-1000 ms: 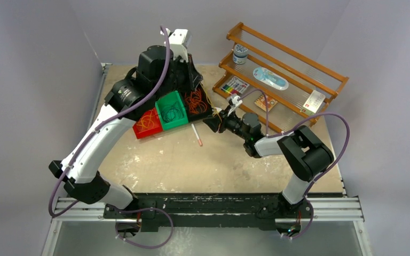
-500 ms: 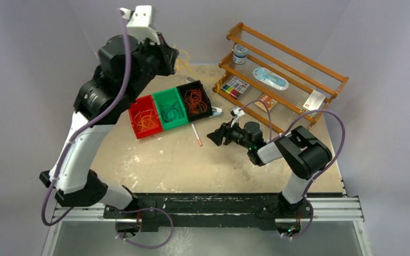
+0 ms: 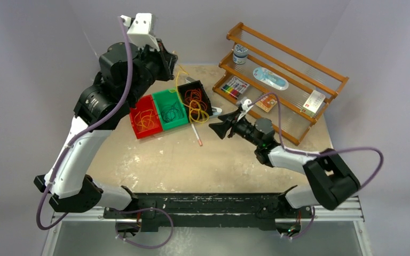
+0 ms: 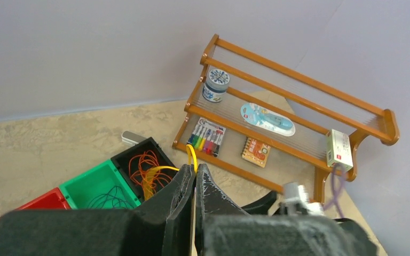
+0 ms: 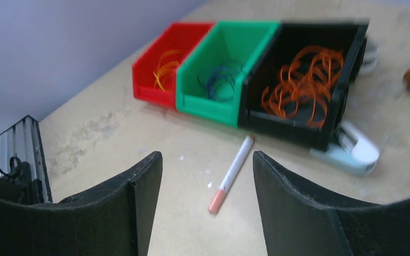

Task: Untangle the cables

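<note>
- Found left gripper (image 3: 174,63) high above and behind the black bin (image 3: 207,96); a second ago had it only a little lower.
- Saw its fingers (image 4: 181,186) pressed together, clamped on the yellow cable (image 3: 182,80).
- Traced that cable down to loose loops draped over the bin's front edge, atop the red-orange cable (image 3: 192,96) inside; none there half a second ago.
- Logged right gripper (image 3: 217,128) just right of the bin, jaws apart, nothing between; nearer than half a second ago.
- Noted dark cable (image 3: 172,112) in green bin (image 3: 165,96), orange-yellow cable (image 3: 145,120) in red bin (image 3: 144,132), both left of the black bin.
- Judged yellow strand part-freed, tail perhaps snagged on the red-orange coil; reckoned a second grip needed from the right.
</note>
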### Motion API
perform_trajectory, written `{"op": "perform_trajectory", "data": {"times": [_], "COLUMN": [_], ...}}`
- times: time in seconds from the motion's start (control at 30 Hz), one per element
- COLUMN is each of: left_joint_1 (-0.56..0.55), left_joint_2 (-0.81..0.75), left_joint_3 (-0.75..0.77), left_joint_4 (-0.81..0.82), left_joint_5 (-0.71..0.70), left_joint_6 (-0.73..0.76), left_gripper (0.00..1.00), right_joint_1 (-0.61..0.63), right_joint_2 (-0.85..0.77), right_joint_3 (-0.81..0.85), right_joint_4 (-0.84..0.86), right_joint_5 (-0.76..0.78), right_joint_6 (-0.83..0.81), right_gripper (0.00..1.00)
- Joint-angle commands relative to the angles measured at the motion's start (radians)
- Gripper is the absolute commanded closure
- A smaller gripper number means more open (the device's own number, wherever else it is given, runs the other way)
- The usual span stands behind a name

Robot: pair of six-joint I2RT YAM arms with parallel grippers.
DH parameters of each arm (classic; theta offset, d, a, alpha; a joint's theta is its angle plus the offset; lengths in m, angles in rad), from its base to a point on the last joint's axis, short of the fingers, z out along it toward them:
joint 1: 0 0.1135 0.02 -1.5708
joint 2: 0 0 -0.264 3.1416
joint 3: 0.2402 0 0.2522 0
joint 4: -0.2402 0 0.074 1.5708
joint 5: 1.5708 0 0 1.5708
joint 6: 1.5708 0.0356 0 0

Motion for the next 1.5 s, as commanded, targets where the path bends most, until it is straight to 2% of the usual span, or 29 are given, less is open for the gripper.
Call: {"op": "perform_trajectory", "data": {"times": [0.0,0.2,0.37,0.5,0.63,0.77,1.07,1.47], "left_joint_1": [0.003,0.002,0.002,0.004,0.003,0.002,0.003,0.003], "left_joint_2": [-0.037,-0.053,-0.049,-0.037,-0.031,-0.023,-0.022,-0.023], "left_joint_3": [-0.056,-0.129,-0.159,-0.168,-0.177,-0.18,-0.198,-0.209], "left_joint_4": [0.086,0.135,0.17,0.187,0.202,0.213,0.234,0.246], "left_joint_5": [0.039,0.111,0.151,0.162,0.15,0.149,0.19,0.204], "left_joint_6": [-0.005,-0.044,-0.066,-0.079,-0.092,-0.101,-0.122,-0.125], "left_gripper": [1.0,1.0,1.0,1.0,1.0,1.0,1.0,1.0], "right_joint_1": [-0.002,-0.001,-0.001,-0.001,0.016,0.063,0.081,0.086], "right_joint_2": [-0.173,-0.277,-0.29,-0.267,-0.201,-0.13,-0.072,0.085], "right_joint_3": [0.013,0.083,0.187,0.249,0.299,0.354,0.386,0.568], "right_joint_4": [0.058,0.075,-0.026,-0.059,-0.004,0.021,0.093,0.125], "right_joint_5": [-0.059,-0.192,-0.248,-0.3,-0.342,-0.334,-0.16,-0.27], "right_joint_6": [-0.161,-0.205,-0.263,-0.288,-0.256,-0.258,-0.261,-0.212], "right_gripper": [0.34,0.34,0.35,0.37,0.4,0.41,0.36,0.37]}}
